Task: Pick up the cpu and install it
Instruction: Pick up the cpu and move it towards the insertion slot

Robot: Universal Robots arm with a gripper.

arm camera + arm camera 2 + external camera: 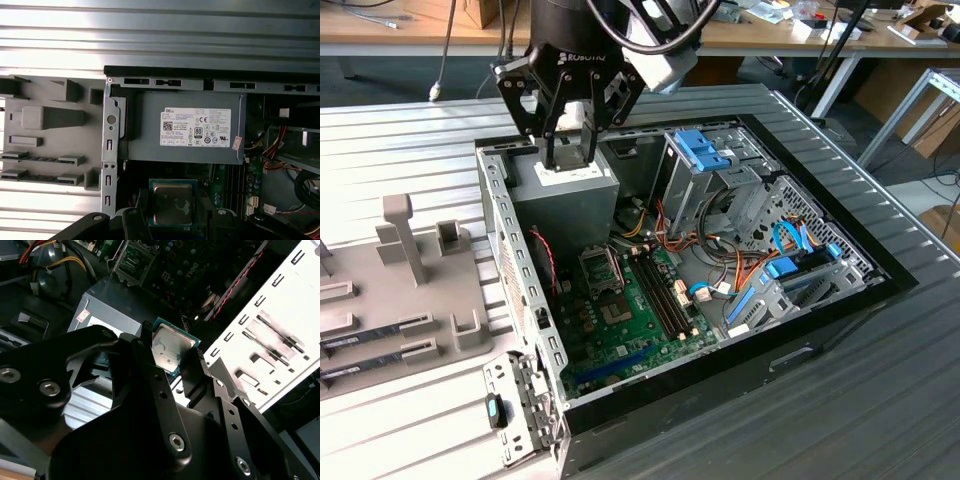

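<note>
My gripper [171, 349] is shut on the cpu [170, 346], a small square chip with a silvery top and a thin green rim, pinched by its edges between the two black fingers. Both wrist views show the held cpu [172, 202]. In the exterior view the gripper [568, 150] hangs over the grey power supply [575, 195] at the back corner of the open computer case, toward the exterior view's left. The empty metal-framed socket [600, 268] sits on the green motherboard [630, 320], nearer the camera than the gripper; it also appears in the second wrist view [132, 260].
A grey holder tray [400, 290] with memory sticks lies outside the case on the exterior view's left. Blue-tabbed drive cages [705, 155] and bundles of coloured cables [720, 260] fill the case's other side. The case wall [500, 230] rises beside the power supply.
</note>
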